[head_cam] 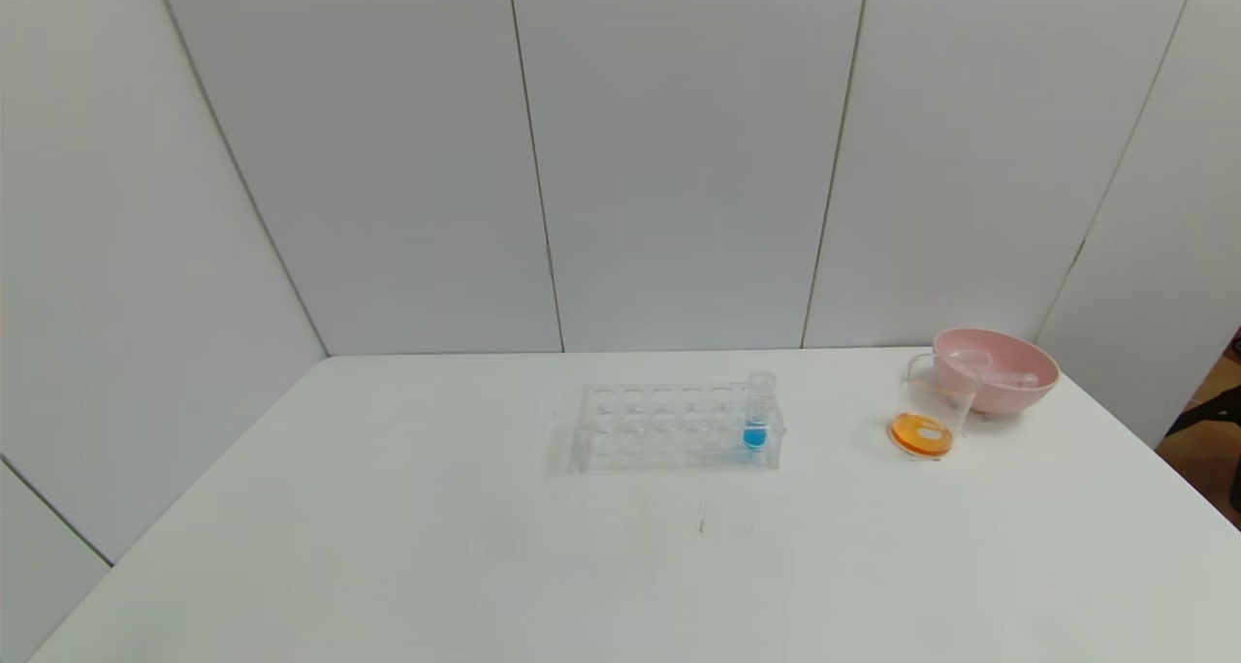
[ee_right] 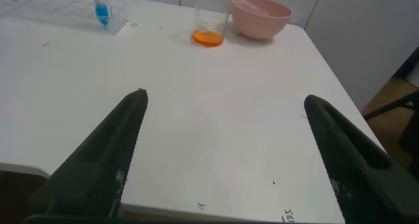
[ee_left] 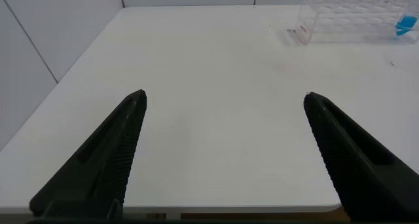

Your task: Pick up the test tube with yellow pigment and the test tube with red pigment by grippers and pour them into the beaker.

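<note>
While both arms hang back off the near edge of the white counter [head_cam: 407,547], neither one appears from the head camera; each is seen only through its own wrist camera. The left tool [ee_left: 226,155] hovers over the near left part of the counter with its 2 black fingers [ee_left: 108,152] spread wide apart and nothing between them. The right tool [ee_right: 226,158] hovers over the near right part, fingers [ee_right: 108,155] likewise spread wide and holding nothing.

Near the middle of the counter, toward the far edge, stands a clear plastic rack [head_cam: 674,428] with rows of round holes. At its right end 1 tube with blue liquid [head_cam: 757,413] stands upright.

Toward the far right corner sits the beaker [head_cam: 933,407], upright, with a shallow layer of orange liquid [head_cam: 921,435] at its bottom. Just behind it and to its right, close to the far right corner, is a pink bowl [head_cam: 1008,377]. Inside the bowl lie clear glass tubes [head_cam: 1003,378] on their sides; how many there are, and which once held yellow pigment and which red, I cannot tell, as no colour shows in them. Beaker and bowl look to be touching or nearly so from the head camera; from the right wrist camera a narrow gap seems to separate them.
</note>
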Robot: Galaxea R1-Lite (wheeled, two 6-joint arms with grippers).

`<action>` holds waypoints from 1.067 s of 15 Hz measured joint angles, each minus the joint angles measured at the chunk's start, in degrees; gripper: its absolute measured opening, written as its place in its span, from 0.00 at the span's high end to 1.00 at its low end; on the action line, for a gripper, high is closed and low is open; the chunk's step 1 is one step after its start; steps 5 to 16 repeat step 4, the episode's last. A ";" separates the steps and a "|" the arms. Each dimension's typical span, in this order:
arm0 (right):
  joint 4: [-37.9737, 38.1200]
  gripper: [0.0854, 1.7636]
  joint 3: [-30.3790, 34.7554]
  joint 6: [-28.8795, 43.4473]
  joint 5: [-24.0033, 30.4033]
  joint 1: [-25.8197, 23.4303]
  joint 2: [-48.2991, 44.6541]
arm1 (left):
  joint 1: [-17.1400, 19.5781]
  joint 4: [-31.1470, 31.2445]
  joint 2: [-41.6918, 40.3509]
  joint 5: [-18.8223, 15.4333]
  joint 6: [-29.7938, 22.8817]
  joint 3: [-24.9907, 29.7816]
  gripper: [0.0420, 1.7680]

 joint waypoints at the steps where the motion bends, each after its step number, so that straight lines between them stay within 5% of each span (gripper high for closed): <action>1: 0.22 0.03 0.00 1.02 -0.12 0.00 0.00 | 0.00 0.00 0.00 -0.02 0.00 0.00 0.03; 16: 0.39 0.03 0.00 2.50 -0.30 0.00 0.00 | 0.00 0.00 0.00 -0.02 -0.02 0.00 0.03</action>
